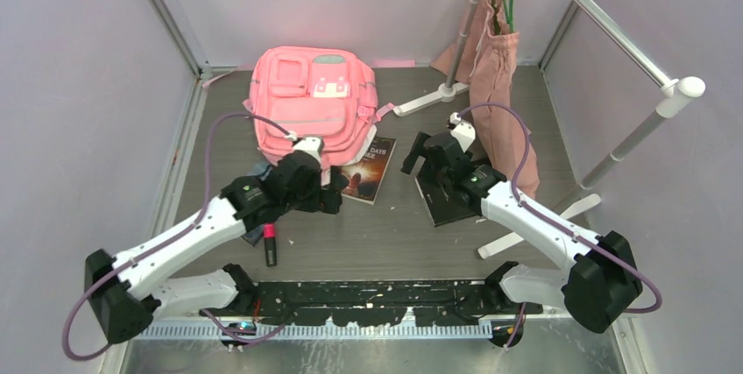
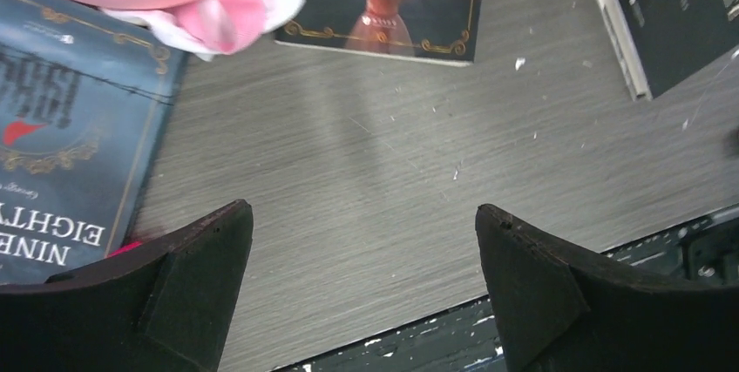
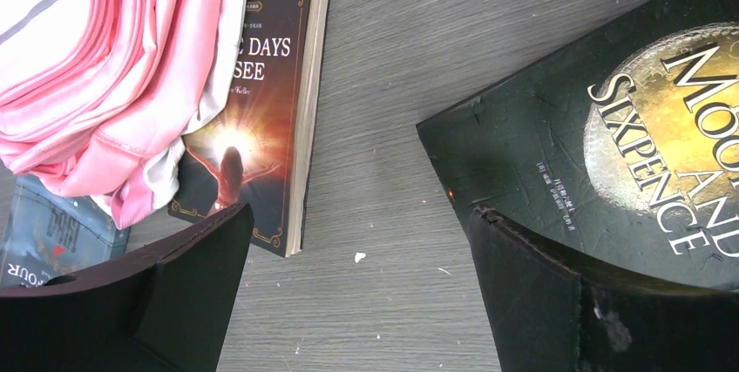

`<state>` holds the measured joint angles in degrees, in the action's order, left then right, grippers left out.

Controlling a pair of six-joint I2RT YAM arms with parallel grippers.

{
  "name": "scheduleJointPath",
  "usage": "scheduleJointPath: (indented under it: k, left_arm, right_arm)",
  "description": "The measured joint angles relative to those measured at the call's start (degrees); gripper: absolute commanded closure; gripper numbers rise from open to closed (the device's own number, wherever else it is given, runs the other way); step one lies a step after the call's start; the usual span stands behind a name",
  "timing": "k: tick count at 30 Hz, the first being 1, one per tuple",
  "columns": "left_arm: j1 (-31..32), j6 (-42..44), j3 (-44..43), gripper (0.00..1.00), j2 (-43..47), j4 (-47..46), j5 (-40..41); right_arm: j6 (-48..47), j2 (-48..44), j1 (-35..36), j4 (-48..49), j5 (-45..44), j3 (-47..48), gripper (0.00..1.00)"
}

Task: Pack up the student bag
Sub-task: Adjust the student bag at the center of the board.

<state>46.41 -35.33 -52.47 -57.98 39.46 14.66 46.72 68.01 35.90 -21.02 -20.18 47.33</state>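
The left gripper [image 2: 362, 215] and the right gripper [image 3: 359, 215] are both held spread wide, with nothing between the fingers, above a grey wood-grain table [image 1: 385, 234] flecked with white. The right one is flanked by a dark paperback [image 3: 261, 111] and a black book [image 3: 610, 119]. The student bag [image 1: 307, 98] is laid flat at the table's far side, and the table is enclosed by pale lilac walls [image 1: 79, 85]

The backpack [image 1: 302, 98] is pink — the book [image 3: 523, 145] black.
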Motion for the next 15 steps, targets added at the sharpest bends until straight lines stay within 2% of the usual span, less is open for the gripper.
scheduleJointPath:
  k: [3,6,8,12,15]
  left_arm:
    - [2.89,-0.09,-2.21,0.0,-6.27,0.37,0.28]
    - [1.99,1.16,-5.95,0.0,-11.02,1.44,-0.07]
    - [-1.27,2.93,-9.01,0.0,-12.76,1.79,-0.96]
    - [-11.65,7.45,-16.28,0.0,-15.85,1.66,-2.86]
    - [-15.54,10.05,-18.25,0.0,-16.7,0.59,-3.39]
  right_arm:
    - [0.0,0.0,0.0,0.0,-0.02,0.0,0.01]
    - [0.0,-0.02,0.0,-0.02,-0.02,0.0,0.0]
    - [0.0,-0.04,0.0,-0.02,-0.02,0.0,0.0]
    - [0.0,-0.44,0.02,-0.02,-0.02,0.0,0.01]
    - [0.02,-1.84,0.04,-0.04,-0.07,-0.5,0.01]
